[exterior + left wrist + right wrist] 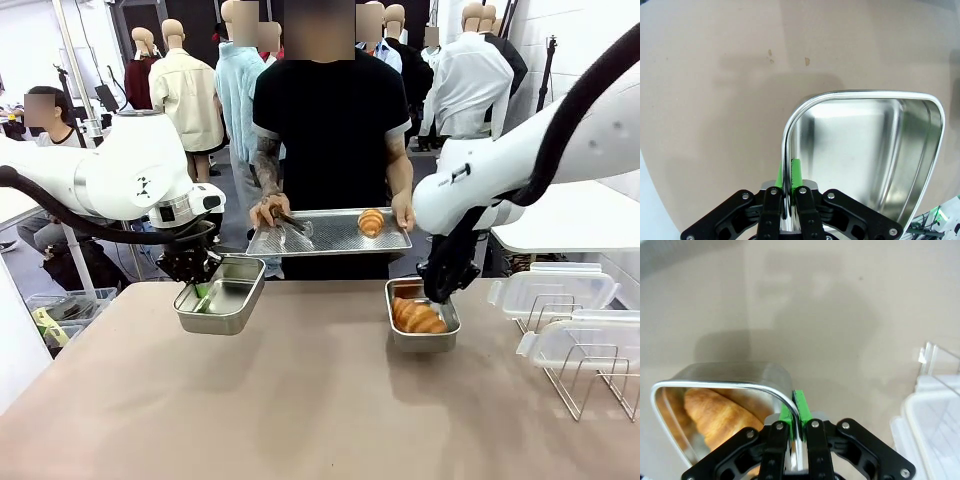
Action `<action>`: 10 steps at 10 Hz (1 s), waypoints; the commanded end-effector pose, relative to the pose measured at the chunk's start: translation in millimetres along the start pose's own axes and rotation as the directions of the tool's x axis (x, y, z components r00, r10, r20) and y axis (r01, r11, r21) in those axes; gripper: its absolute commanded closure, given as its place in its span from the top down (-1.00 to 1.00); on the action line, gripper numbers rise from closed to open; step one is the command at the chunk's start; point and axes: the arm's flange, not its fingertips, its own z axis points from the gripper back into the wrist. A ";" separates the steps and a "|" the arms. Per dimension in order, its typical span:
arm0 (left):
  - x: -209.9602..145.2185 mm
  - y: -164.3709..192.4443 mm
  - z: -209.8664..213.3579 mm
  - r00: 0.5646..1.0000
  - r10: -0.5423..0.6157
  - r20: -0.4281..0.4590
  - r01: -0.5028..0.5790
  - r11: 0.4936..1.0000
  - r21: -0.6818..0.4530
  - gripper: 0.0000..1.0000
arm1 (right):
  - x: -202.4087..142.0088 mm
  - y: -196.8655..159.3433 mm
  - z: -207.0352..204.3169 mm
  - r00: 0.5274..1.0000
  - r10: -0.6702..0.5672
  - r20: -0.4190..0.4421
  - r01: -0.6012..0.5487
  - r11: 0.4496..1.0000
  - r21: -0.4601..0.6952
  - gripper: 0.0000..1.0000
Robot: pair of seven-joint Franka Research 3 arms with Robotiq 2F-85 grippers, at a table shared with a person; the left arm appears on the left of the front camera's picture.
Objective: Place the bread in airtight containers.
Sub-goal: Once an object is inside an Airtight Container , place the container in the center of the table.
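My left arm comes in low from the left, and the left gripper is clamped on the empty tin's rim. The right gripper pinches the other tin's rim, with one roll inside. The second roll sits on the person's tray. I see bare table between the tins.

Two bread rolls counted: the first roll and the second roll. Two stainless tins: the left tin and the right tin, with a single roll inside the right one. One flat steel tray, bearing a single roll. One pair of tongs. Two clear plastic lids: the far lid and the near lid. One wire rack. Two grippers, the left gripper and the right gripper, each pinching one tin rim. One table.
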 end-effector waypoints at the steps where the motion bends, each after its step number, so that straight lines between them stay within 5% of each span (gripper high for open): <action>1: 0.5 -0.5 1.9 1.000 0.017 0.023 -0.017 1.000 0.016 -1.00 | 26.7 10.6 -8.0 0.998 0.053 -0.039 -0.054 0.999 -0.009 -1.00; 3: 0.5 -0.5 1.9 1.000 0.017 0.023 -0.017 1.000 0.016 -1.00 | 31.2 14.0 -24.3 1.000 0.009 -0.028 -0.009 1.000 -0.003 -1.00; 4: 0.5 -0.5 1.9 1.000 0.017 0.023 -0.017 1.000 0.016 -1.00 | 32.1 16.1 -28.2 0.999 -0.008 -0.041 0.007 1.000 -0.010 -0.78; 8: 0.5 -0.5 1.9 1.000 0.017 0.023 -0.017 1.000 0.016 -1.00 | 23.0 24.4 -18.6 0.999 -0.047 -0.022 0.045 0.997 -0.062 0.74; 9: 0.5 -0.5 1.9 1.000 0.017 0.023 -0.017 1.000 0.016 -1.00 | 19.6 24.6 -14.1 0.999 -0.054 -0.004 0.054 0.997 -0.063 1.00; 10: 0.5 -0.5 1.9 1.000 0.017 0.023 -0.017 1.000 0.016 -1.00 | 13.0 23.7 -9.5 0.998 -0.060 0.004 0.060 0.996 -0.059 1.00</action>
